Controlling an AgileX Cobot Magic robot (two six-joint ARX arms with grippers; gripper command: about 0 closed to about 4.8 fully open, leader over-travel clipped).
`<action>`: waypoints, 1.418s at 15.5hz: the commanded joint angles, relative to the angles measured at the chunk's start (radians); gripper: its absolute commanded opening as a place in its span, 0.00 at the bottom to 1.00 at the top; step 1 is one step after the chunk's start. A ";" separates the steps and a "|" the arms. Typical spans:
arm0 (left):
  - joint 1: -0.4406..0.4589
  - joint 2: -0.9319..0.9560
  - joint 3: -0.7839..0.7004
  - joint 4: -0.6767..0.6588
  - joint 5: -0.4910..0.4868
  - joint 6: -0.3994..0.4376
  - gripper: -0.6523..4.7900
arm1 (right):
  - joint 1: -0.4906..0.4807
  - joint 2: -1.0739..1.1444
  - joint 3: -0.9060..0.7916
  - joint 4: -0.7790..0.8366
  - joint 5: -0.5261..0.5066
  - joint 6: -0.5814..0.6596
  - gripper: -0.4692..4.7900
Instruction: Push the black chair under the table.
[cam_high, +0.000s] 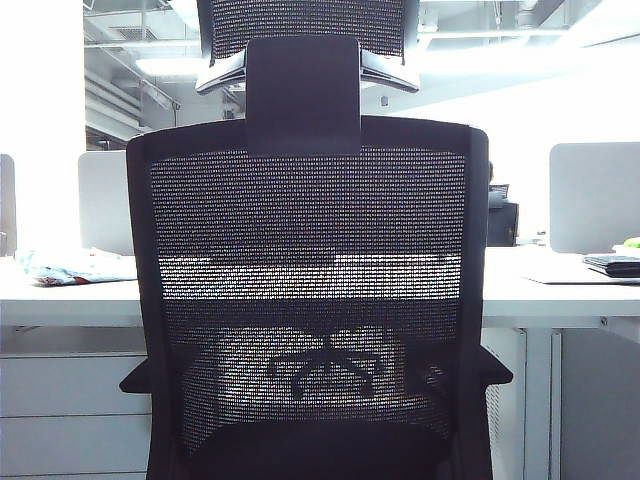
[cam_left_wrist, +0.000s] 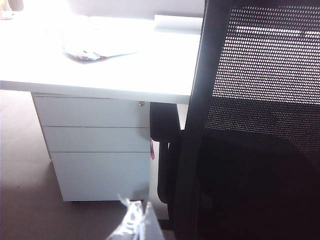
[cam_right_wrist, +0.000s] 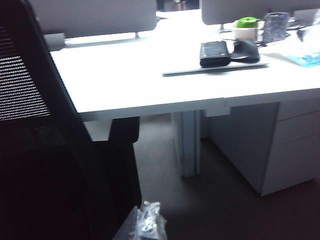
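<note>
The black chair (cam_high: 305, 300) stands directly against the white surface (cam_high: 560, 295), its back facing the room. The back is see-through woven mesh in a solid, smooth frame; a flat rectangular bracket carries one mesh headrest (cam_high: 305, 25). Two padded armrests reach the surface edge. The surface is thin, flat and matte. One cabinet (cam_left_wrist: 95, 145) with three smooth drawer fronts stands below it, beside the chair's left armrest. One black wallet-like case (cam_right_wrist: 214, 54) lies on a flat grey mat. The left hand (cam_left_wrist: 136, 222) hovers low beside the chair frame; the right hand (cam_right_wrist: 146, 222) likewise. Both are closed.
</note>
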 joint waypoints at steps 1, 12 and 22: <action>0.000 0.000 0.000 0.012 0.004 0.004 0.11 | -0.001 -0.001 -0.001 0.023 -0.016 0.001 0.09; 0.000 0.000 0.000 0.012 0.004 0.004 0.11 | 0.018 -0.001 -0.001 0.022 -0.064 -0.007 0.09; 0.000 0.000 0.000 0.012 0.004 0.004 0.11 | -0.034 -0.001 -0.001 0.022 -0.145 -0.026 0.09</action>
